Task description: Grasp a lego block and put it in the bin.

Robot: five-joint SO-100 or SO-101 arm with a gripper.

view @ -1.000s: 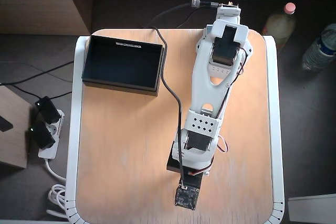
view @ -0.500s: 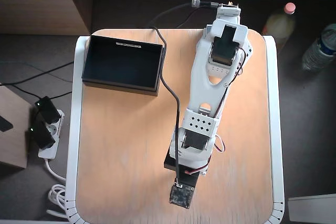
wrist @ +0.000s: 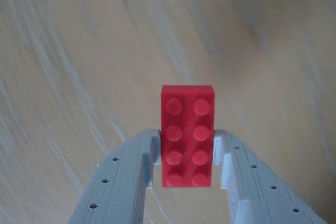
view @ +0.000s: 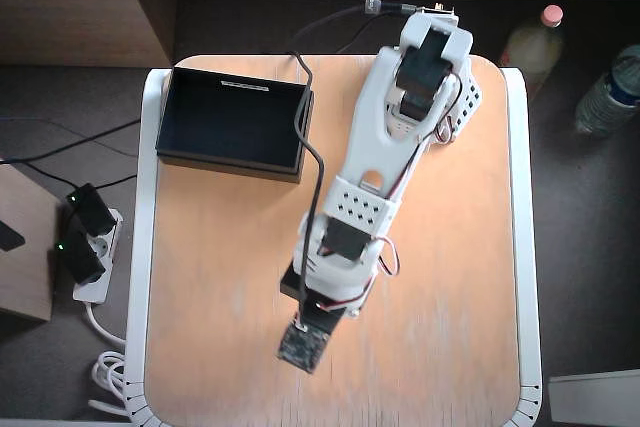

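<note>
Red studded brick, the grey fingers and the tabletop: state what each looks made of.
The small red studded brick looks like moulded plastic: even colour, soft sheen, crisp round studs. The pale grey fingers gripping its sides look 3D-printed plastic, judging by fine layer lines and a matte surface. The light tan tabletop shows streaky wood grain; solid wood or laminate cannot be told.

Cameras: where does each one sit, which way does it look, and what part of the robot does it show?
Wrist view: rides on the arm, looks along the gripper down at the wooden table; both jaws show, closed on the red lego block.
Overhead view: fixed above, looks straight down on the table, the black bin and the whole white arm; the block is hidden under the arm.
Shared: the tabletop and the arm's front end.
</note>
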